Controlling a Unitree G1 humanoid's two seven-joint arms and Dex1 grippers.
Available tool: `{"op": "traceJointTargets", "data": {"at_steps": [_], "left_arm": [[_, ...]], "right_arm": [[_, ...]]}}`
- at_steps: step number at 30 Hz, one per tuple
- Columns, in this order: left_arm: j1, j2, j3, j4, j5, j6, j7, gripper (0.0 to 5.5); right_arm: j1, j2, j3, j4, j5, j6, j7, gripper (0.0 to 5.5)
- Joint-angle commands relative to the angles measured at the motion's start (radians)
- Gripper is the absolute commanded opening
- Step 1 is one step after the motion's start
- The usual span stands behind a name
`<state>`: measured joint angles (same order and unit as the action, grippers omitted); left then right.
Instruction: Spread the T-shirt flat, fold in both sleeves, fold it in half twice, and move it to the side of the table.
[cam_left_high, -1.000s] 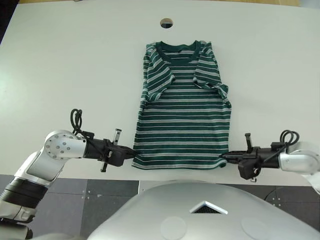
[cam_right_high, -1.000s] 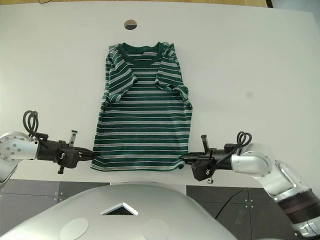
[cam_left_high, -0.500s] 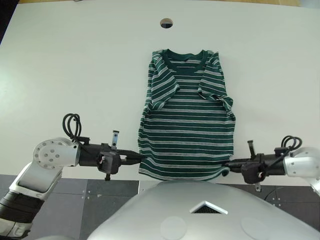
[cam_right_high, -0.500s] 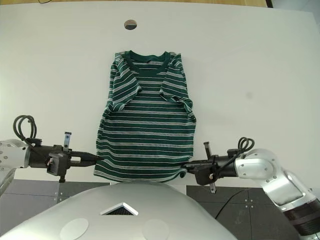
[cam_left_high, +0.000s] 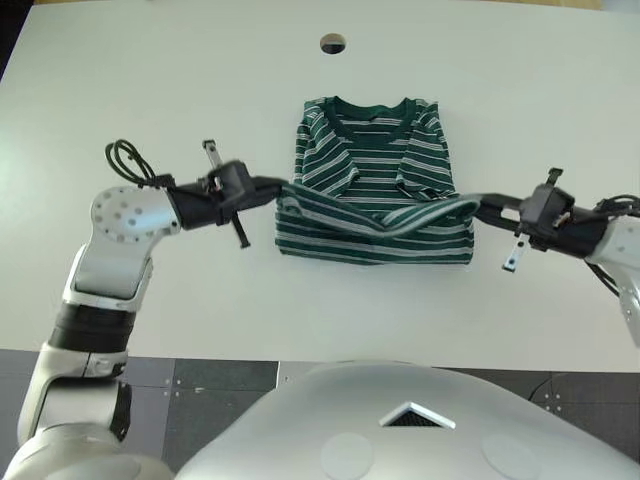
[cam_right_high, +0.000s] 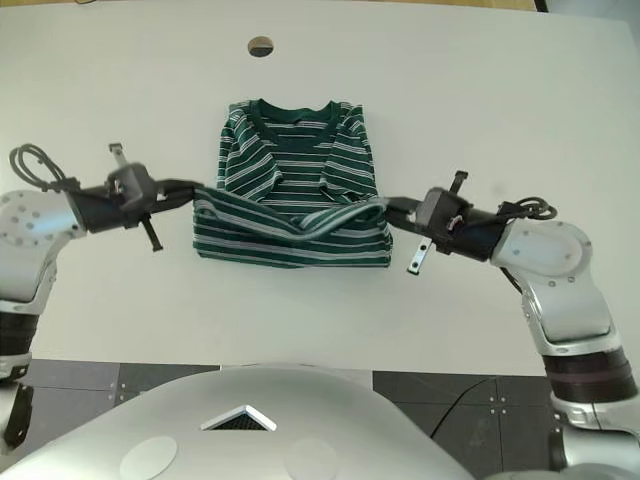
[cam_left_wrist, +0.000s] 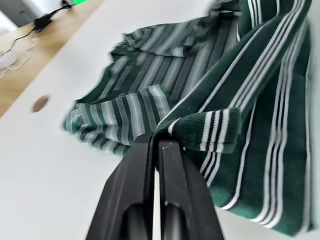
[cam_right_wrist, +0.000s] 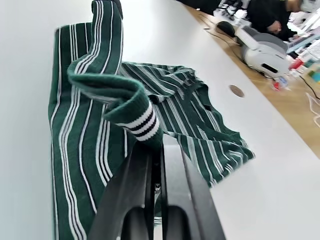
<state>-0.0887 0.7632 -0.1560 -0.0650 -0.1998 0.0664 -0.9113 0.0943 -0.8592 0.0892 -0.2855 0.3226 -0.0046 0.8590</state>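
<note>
The left gripper (cam_left_high: 272, 187), fingers pinched shut on the T-shirt's (cam_left_high: 372, 165) left hem corner, holds it raised over the chest. The shirt lies mid-bench toward the far side, sleeves folded in. The hem sags between the grips, so it may land creased or drag a sleeve open. The right gripper (cam_left_high: 478, 204) clamps the right corner, and uneven lowering would skew the fold. The bench (cam_left_high: 150, 80) is plain white, with a round hole (cam_left_high: 332, 44) near its far edge and a wooden strip (cam_left_wrist: 35, 47) beyond it.
</note>
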Motion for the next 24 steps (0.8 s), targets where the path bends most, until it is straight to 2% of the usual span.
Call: {"op": "traceJointTargets", "data": {"at_steps": [1,8,15,17,21,24], "left_arm": [[-0.127,-0.080,0.015,0.102,-0.004,0.122,0.056,0.13],[-0.341,-0.204,0.038,0.361,0.025,0.227,0.148,0.13],[-0.512,-0.310,0.048,0.645,0.080,0.229,0.246,0.13],[-0.545,-0.333,0.056,0.698,0.088,0.218,0.266,0.10],[-0.597,-0.378,0.066,0.788,0.109,0.178,0.315,0.73],[-0.621,-0.403,0.059,0.855,0.144,0.136,0.367,1.07]], "right_arm": [[-0.096,0.053,-0.016,0.043,-0.002,0.114,-0.044,0.10],[-0.274,0.143,-0.003,0.187,-0.021,0.232,-0.069,0.10],[-0.465,0.253,0.084,0.502,-0.120,0.278,-0.055,0.10],[-0.507,0.298,0.092,0.581,-0.143,0.267,-0.070,0.50],[-0.598,0.386,0.071,0.751,-0.176,0.226,-0.128,1.29],[-0.659,0.422,0.012,0.891,-0.196,0.175,-0.235,1.84]]}}
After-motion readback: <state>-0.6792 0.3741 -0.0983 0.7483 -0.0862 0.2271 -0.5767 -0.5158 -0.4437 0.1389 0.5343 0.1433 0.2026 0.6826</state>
